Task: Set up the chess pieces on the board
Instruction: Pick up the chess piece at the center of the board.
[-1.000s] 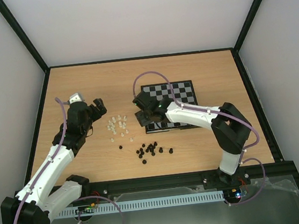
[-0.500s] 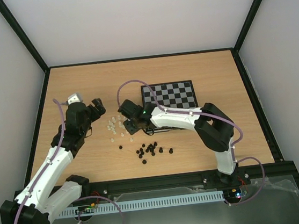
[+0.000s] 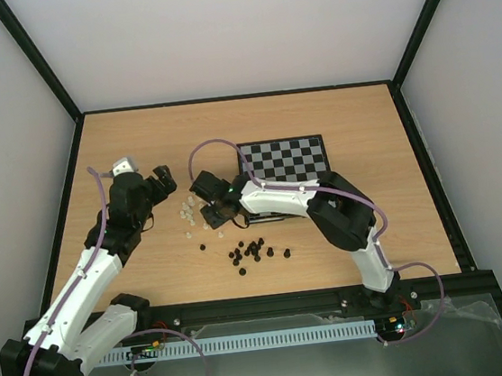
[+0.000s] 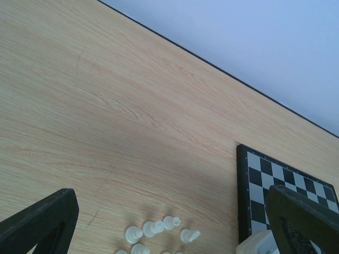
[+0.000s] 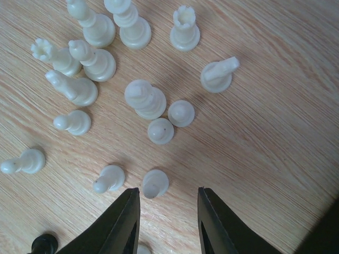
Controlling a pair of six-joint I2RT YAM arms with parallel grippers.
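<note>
The white chess pieces (image 3: 194, 211) lie and stand in a loose cluster on the wooden table, left of the board (image 3: 288, 155). My right gripper (image 3: 213, 212) hangs just above that cluster. In the right wrist view its jaws (image 5: 168, 191) stand narrowly apart with mostly bare wood between them. A small white pawn (image 5: 155, 183) sits just ahead of the left fingertip (image 5: 130, 198). My left gripper (image 3: 165, 180) hovers left of the cluster, open wide. In the left wrist view a few white pieces (image 4: 153, 228) show low down, with the board's corner (image 4: 253, 174) to the right.
Several black pieces (image 3: 254, 250) are scattered on the table nearer the arm bases, and one (image 5: 43, 244) shows at the bottom left of the right wrist view. The right arm (image 3: 288, 195) lies across the board's near edge. Black rails (image 3: 232, 98) frame the table.
The right arm has swung left, off the board's near-left corner and over the white pieces, and its jaws have narrowed. The left arm has barely moved.
</note>
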